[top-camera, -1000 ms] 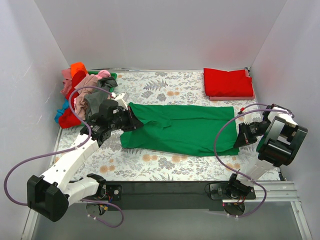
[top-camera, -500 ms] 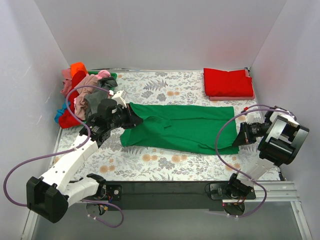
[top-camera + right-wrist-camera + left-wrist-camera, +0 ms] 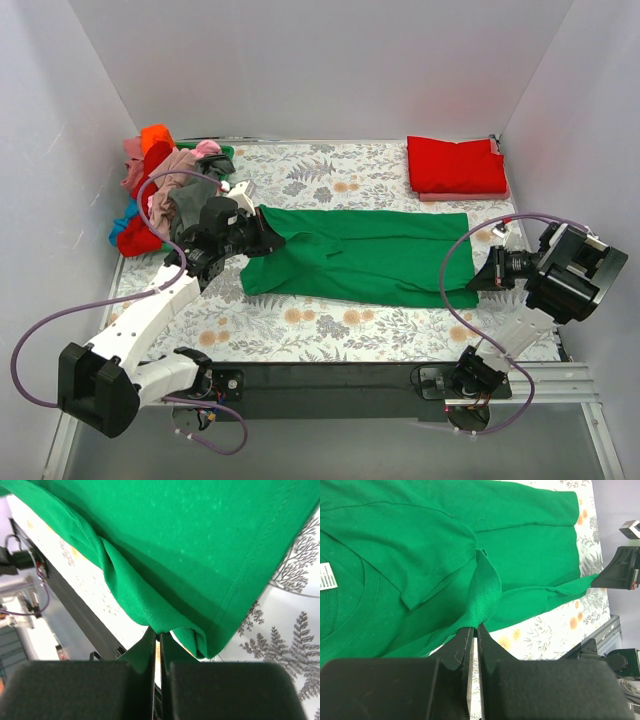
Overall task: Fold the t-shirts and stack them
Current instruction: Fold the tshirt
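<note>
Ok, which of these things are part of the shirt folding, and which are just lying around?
Job in hand:
- green shirt, pinched by left gripper and right gripper
- folded red shirt
- shirt pile

Lying about:
- floral cloth
- basket behind the pile

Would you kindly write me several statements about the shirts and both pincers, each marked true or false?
1. The left pincer is shut on the bright green cotton t-shirt. True.
2. The right pincer hangs open above it. False: it is shut on the shirt's edge.
3. The folded red t-shirt lies at the far right corner of the floral-print cloth. True.
4. The heap of unfolded coloured shirts sits near right. False: it sits far left.
</note>
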`<state>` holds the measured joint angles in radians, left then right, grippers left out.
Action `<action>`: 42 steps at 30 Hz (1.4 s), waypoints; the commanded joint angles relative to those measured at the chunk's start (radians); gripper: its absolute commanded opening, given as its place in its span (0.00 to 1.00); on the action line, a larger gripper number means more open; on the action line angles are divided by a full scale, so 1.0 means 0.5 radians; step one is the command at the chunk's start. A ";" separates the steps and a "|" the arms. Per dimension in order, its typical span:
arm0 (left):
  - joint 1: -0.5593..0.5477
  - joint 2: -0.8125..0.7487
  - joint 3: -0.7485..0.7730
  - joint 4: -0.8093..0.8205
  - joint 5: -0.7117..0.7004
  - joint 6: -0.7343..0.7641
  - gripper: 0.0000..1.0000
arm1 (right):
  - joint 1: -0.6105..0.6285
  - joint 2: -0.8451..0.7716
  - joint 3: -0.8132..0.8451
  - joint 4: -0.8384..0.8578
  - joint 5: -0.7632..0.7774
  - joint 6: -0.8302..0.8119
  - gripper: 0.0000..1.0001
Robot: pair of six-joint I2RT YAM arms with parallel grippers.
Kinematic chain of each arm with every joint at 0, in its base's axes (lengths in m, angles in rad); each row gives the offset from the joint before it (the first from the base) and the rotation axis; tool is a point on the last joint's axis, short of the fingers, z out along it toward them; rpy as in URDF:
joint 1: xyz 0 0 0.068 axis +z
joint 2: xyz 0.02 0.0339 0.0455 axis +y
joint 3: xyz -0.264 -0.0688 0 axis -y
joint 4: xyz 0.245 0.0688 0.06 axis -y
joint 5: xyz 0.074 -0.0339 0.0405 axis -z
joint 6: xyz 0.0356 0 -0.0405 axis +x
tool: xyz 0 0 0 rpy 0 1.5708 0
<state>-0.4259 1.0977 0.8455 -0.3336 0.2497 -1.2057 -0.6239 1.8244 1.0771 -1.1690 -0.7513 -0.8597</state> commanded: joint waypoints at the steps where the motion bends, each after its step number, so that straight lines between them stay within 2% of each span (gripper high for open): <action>1: 0.017 0.004 0.027 0.038 -0.045 0.043 0.00 | -0.053 0.033 0.076 0.006 -0.160 0.007 0.01; 9: 0.030 0.041 0.030 0.060 -0.067 0.064 0.00 | -0.133 0.066 0.104 0.061 -0.228 0.062 0.01; 27: 0.048 0.164 0.067 0.090 -0.042 0.113 0.00 | -0.142 0.122 0.144 0.252 -0.231 0.241 0.01; 42: 0.054 0.201 0.125 0.090 -0.085 0.181 0.00 | -0.050 0.186 0.251 0.310 -0.237 0.342 0.01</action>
<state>-0.4076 1.2221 0.8783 -0.3054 0.2264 -1.1370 -0.6590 1.9102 1.1557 -1.0382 -0.8406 -0.7090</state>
